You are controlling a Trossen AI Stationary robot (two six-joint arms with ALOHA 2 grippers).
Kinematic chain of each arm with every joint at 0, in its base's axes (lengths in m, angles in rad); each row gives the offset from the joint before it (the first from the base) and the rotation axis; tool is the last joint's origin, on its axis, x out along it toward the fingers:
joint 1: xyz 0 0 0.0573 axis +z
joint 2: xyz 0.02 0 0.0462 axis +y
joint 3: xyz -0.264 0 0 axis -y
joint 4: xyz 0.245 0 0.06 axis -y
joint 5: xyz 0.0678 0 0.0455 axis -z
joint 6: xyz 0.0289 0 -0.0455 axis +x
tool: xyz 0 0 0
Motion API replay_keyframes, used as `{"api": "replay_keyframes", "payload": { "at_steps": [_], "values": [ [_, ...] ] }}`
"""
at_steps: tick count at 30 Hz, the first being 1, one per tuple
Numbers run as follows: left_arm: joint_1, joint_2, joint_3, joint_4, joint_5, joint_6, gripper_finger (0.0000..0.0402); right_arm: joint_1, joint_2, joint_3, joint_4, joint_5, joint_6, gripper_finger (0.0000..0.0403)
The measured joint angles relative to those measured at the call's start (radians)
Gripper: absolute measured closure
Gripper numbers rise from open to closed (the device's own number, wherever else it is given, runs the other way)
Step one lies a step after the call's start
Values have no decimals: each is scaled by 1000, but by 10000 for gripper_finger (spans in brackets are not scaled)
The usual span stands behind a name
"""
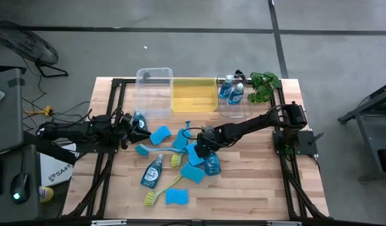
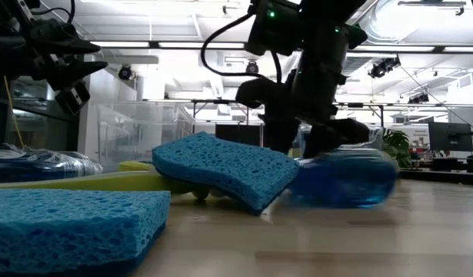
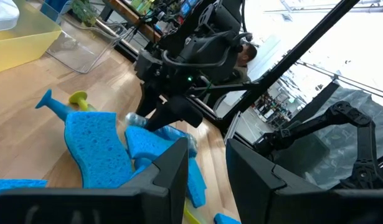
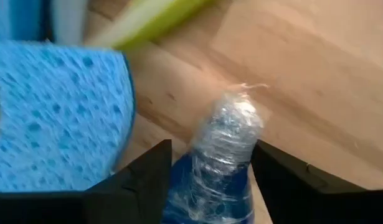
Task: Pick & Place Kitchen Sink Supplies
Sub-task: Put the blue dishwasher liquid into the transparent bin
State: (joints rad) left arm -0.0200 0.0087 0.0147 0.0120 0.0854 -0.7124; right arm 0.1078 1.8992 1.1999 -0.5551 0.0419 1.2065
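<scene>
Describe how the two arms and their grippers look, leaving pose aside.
Both arms are dark, jointed and slim. The left gripper and right gripper each end in two flat black fingers. Black cables loop along the right arm, and a small green light glows on it in the low view.

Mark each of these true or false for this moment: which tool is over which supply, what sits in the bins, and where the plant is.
1. The right tool straddles a soap bottle lying on the table. True.
2. The yellow bin holds two soap bottles. False: it holds no bottles; the two upright bottles stand in the clear bin on its right.
3. The green plant sits at the table's far right corner. True.
4. The left tool rests on a sponge. False: it is off the table top at the left side, clear of the sponges.
5. A yellow-green brush lies near the front of the table. True.
</scene>
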Motion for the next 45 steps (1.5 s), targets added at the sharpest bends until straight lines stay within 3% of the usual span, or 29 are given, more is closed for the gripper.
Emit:
{"api": "replay_keyframes", "payload": {
  "at_steps": [9,22,36,45],
  "values": [
    [0,0,0,0,0,0,296,0,-1,0,-42,-26,-2,268],
    [0,0,0,0,0,0,296,2,-7,14,-48,34,-10,269],
    [0,0,0,0,0,0,296,-5,-14,263,-222,402,-174,271],
    [0,0,0,0,0,0,296,-5,-14,337,-249,649,-195,271]
  ]
}}
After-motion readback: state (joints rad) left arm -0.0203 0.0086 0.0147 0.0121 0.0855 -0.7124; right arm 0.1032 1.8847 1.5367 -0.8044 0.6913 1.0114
